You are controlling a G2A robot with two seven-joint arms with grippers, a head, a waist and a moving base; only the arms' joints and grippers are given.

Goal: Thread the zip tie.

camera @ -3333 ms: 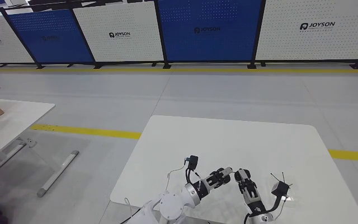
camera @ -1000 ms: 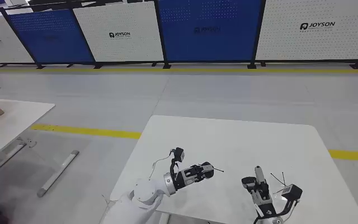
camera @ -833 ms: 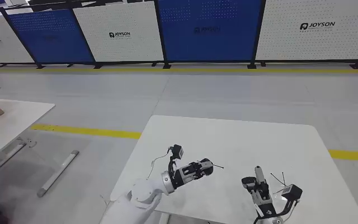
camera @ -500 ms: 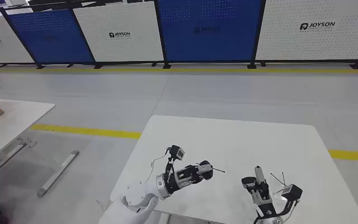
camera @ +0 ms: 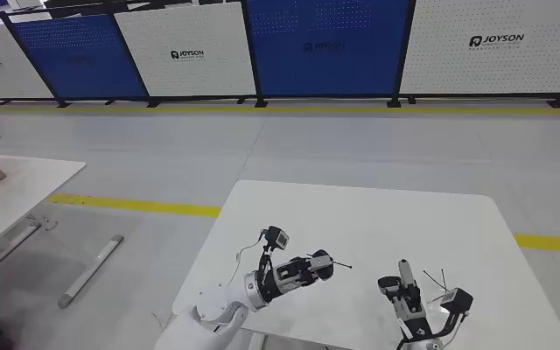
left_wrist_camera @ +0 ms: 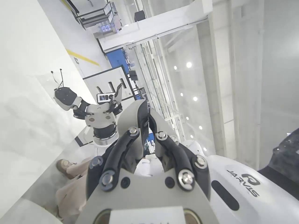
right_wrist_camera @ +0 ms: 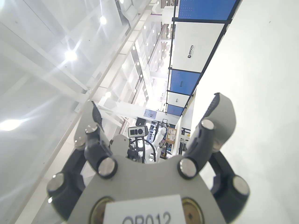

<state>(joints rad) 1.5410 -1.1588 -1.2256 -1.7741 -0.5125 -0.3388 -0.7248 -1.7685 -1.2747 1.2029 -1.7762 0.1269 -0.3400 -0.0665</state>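
Over white table (camera: 367, 219), left fingers (left_wrist_camera: 137, 122) pinch faint zip tie (camera: 341, 262); right fingers (right_wrist_camera: 222, 108) spread.

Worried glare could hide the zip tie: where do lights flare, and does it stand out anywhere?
Right wrist view: ceiling lamps flare into starbursts beside the open right gripper. Left wrist view: small lamp spots, away from the left gripper. Top view: even light, the zip tie dark against the white table.

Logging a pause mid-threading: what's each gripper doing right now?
Left gripper: shut on the zip tie.
Right gripper: open, holding nothing.
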